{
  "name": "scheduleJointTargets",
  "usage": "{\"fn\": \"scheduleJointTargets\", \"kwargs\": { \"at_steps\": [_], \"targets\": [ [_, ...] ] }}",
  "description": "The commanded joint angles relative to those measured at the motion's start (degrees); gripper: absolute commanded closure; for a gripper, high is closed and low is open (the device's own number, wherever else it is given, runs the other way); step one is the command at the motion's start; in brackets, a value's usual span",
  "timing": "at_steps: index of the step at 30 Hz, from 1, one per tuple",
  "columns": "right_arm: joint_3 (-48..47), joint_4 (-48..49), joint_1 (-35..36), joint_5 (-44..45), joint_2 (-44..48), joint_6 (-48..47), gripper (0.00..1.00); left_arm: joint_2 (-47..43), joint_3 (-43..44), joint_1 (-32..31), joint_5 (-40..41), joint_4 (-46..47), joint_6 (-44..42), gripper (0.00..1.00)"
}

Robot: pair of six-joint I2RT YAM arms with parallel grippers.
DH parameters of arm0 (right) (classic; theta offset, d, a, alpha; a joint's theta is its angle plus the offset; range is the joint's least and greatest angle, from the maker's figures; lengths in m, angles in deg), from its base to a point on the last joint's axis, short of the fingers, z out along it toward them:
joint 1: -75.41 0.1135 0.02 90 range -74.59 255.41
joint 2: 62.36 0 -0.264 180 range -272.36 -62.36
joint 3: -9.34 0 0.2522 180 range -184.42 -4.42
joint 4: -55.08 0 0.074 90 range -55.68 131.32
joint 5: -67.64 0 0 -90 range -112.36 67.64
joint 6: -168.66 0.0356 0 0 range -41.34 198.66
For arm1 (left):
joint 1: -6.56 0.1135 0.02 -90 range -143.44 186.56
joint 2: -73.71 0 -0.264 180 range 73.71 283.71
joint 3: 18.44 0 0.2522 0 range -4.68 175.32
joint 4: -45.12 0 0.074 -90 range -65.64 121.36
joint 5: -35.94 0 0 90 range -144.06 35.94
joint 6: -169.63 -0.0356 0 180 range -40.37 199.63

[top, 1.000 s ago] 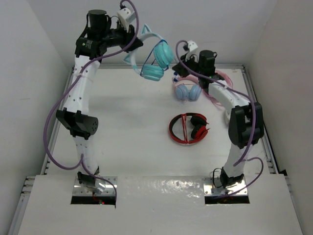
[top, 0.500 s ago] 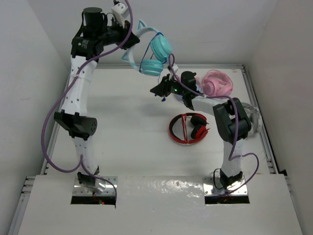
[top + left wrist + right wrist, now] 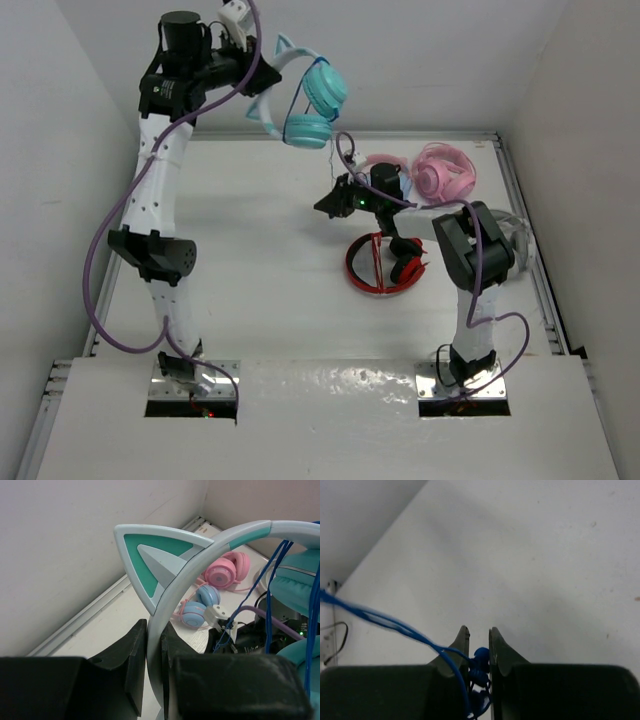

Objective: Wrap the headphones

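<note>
The teal headphones [image 3: 312,100] with a pale mint cat-ear headband [image 3: 170,565] hang high at the back left. My left gripper [image 3: 250,75] is shut on the headband [image 3: 283,57], its jaws pressed on both sides of the band [image 3: 156,670]. A thin blue cable [image 3: 292,95] loops around the cups [image 3: 300,585]. My right gripper [image 3: 325,203] is shut on the blue cable's bunched end [image 3: 480,667], low over the table near the middle, with cable strands [image 3: 385,622] running off to the left.
Red headphones [image 3: 385,262] lie mid-table right. An all-pink pair [image 3: 445,172] lies at the back right, also in the left wrist view [image 3: 225,570]. A pair with blue cups [image 3: 200,607] lies under the right arm. White walls enclose the table [image 3: 260,260].
My left gripper lifted the teal headphones slightly up and back. My right arm moved a little to the left and now sits much lower.
</note>
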Motion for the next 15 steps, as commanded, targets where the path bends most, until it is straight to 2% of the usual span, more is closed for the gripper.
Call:
{"fn": "scheduleJointTargets", "kwargs": {
  "at_steps": [1,5,7,10,15],
  "targets": [
    [1.4,3.9,0.2,2.1,4.9,-1.1,0.95,-3.6,3.4,1.0,-2.1,5.1,3.5,1.00],
    [3.5,6.5,0.2,2.8,5.3,0.4,0.96,-3.6,3.0,2.3,-2.1,6.9,7.2,1.00],
    [4.8,8.3,0.2,2.8,5.3,1.7,1.00,-3.6,2.2,4.1,-1.5,9.7,13.0,1.00],
    [6.3,10.9,0.6,3.5,5.7,3.4,1.00,-3.6,-0.7,7.5,0.2,13.2,21.8,1.00],
    [4.0,8.0,4.1,3.8,5.3,0.6,1.00,-3.1,-4.6,11.3,1.5,17.5,35.0,1.00]
  ]
}}
